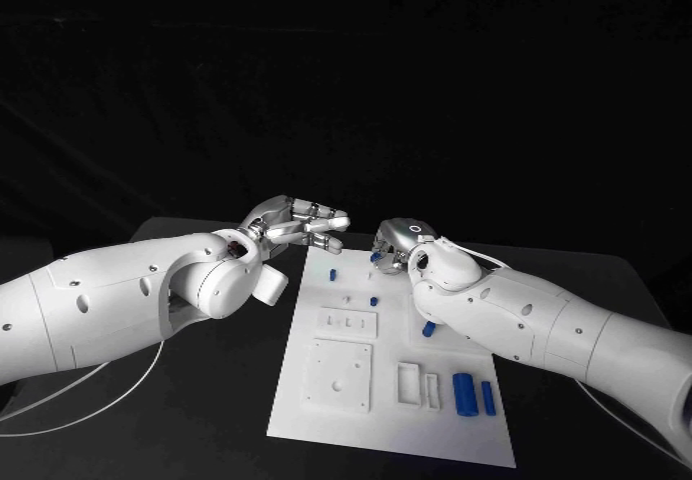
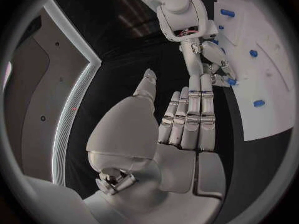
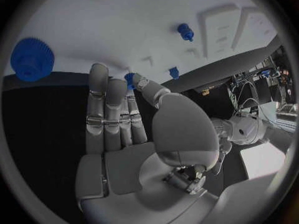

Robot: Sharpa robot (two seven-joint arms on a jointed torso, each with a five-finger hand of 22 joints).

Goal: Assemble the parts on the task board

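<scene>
The white task board lies in the middle of the black table. My right hand hovers over its far edge and pinches a small blue part between thumb and fingertips; the same part shows in the left wrist view beside the right hand. My left hand hangs just off the board's far left corner, fingers straight and close together, thumb apart, nothing in it. Small blue pegs stand on the board. A blue gear sits at the board's edge.
Two longer blue pieces lie at the board's near right corner beside white slotted blocks. A raised white square plate and a smaller one sit on the board's left half. Black table surrounds the board.
</scene>
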